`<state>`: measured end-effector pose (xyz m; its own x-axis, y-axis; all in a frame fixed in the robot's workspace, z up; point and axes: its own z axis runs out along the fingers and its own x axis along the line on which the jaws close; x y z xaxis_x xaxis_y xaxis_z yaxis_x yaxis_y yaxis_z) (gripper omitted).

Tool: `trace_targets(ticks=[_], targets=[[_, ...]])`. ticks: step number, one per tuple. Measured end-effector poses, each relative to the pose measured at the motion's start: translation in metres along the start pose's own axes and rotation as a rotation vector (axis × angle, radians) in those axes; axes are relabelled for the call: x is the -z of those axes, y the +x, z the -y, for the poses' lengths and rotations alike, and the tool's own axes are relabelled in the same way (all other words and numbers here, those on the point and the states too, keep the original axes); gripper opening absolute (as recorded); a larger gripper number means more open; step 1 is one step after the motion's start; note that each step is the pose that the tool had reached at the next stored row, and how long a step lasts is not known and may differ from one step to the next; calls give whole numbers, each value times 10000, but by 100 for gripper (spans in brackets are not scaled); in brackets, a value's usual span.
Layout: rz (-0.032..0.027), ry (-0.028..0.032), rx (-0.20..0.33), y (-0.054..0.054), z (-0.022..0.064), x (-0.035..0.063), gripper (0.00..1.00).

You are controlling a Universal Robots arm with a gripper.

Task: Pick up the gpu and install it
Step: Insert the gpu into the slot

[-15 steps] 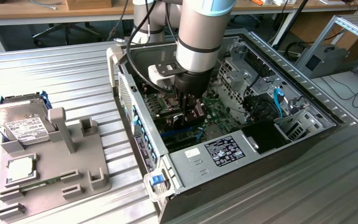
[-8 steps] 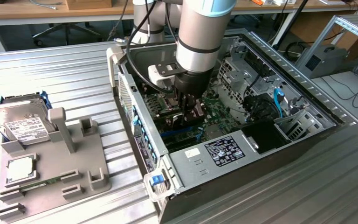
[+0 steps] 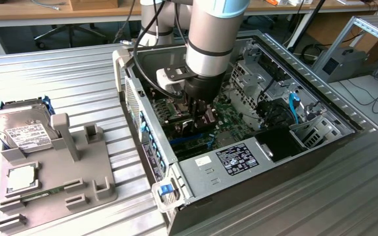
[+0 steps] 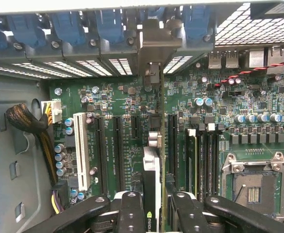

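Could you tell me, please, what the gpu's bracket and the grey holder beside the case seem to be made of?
The bracket of the gpu looks like thin sheet metal, dull grey with a soft sheen and bent edges. The grey holder looks like matte plastic, possibly printed: no glint, thick blocky posts.

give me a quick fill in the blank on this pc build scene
1. The gripper is shut on the ___, held edge-on over the motherboard.
2. The hard drive lies on the exterior view's ___ of the case.
3. The plastic clips by the slot covers are ___ in colour.
Missing words: gpu; left; blue.
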<state>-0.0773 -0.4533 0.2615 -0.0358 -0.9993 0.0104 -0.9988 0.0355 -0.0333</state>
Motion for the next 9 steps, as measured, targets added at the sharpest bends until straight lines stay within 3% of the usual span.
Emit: trace_targets(ticks=[9], targets=[[8, 1, 30, -1, 0, -7, 27]])
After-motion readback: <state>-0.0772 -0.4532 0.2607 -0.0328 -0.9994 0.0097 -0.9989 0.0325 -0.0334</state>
